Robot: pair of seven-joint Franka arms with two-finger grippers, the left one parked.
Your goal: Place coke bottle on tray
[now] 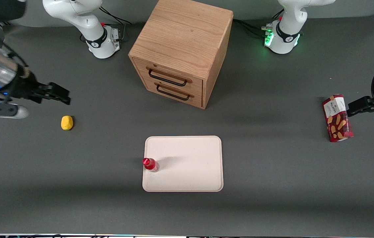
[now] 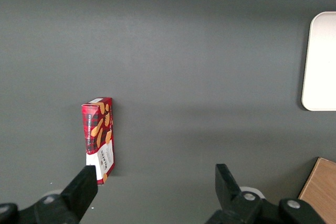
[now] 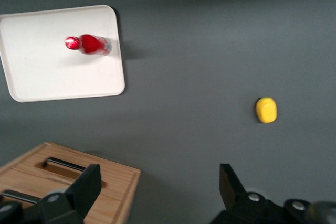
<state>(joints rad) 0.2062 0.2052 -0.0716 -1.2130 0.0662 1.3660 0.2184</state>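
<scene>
The coke bottle (image 1: 150,164), small with a red cap and red label, stands upright on the cream-white tray (image 1: 187,165), close to the tray edge that faces the working arm's end of the table. The right wrist view also shows the bottle (image 3: 88,44) on the tray (image 3: 52,72). My right gripper (image 1: 62,94) hangs open and empty high above the table at the working arm's end, well away from the tray and farther from the front camera than it. In the wrist view its fingers (image 3: 87,186) stand wide apart with nothing between them.
A yellow lemon-like object (image 1: 66,122) lies on the grey table near my gripper. A wooden two-drawer cabinet (image 1: 182,49) stands farther from the camera than the tray. A red biscuit box (image 1: 337,118) lies toward the parked arm's end.
</scene>
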